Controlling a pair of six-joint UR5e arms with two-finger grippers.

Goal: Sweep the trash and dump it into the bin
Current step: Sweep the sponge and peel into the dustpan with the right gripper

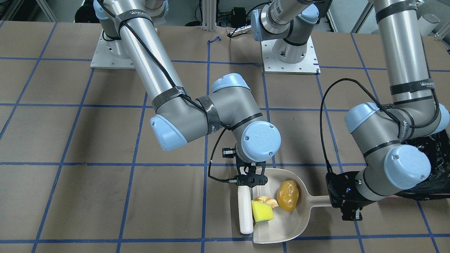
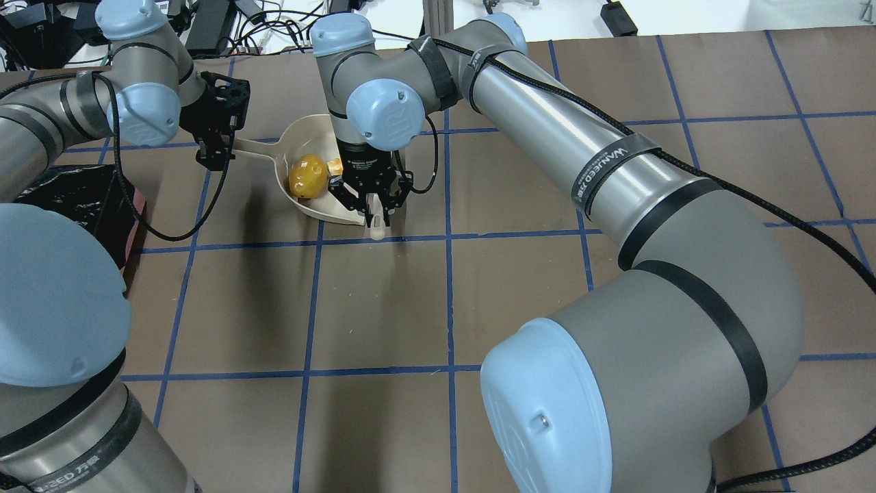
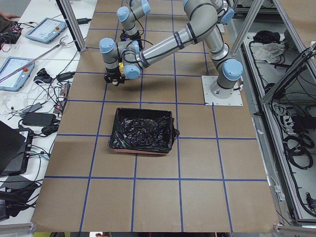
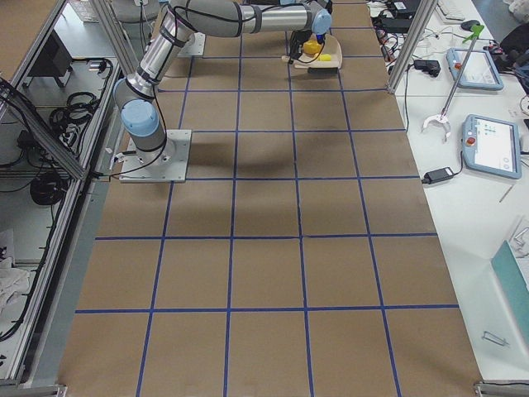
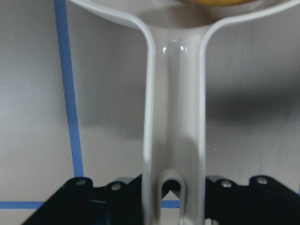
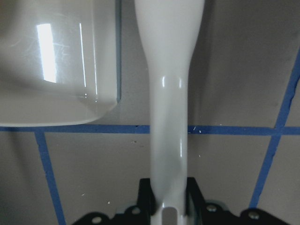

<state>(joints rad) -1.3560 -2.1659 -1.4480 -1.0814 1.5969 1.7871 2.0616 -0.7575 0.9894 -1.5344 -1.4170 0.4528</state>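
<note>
Trash [image 1: 277, 202] all sits in dustpan [image 1: 295, 225]. Left gripper [image 1: 337, 202] clamps its handle; right gripper [image 1: 250, 181] clamps brush [image 1: 245, 211]. Lift it level, mouth slightly up, toward bin [image 3: 117, 133].

Pretty obviously a robotics lab: 2 robot arms [image 1: 140, 52] bolted onto a big table [image 4: 264, 273] papered brown with a blue tape grid, teach pendants [image 4: 493, 147] on the white bench [image 4: 463, 219] beside it, aluminium framing [image 4: 402, 45] and coiled cables [image 3: 297, 143] along its edges.

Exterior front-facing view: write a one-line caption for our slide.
Left gripper holds the beige plastic dustpan carrying three trash pieces; right gripper grips the white brush.
</note>
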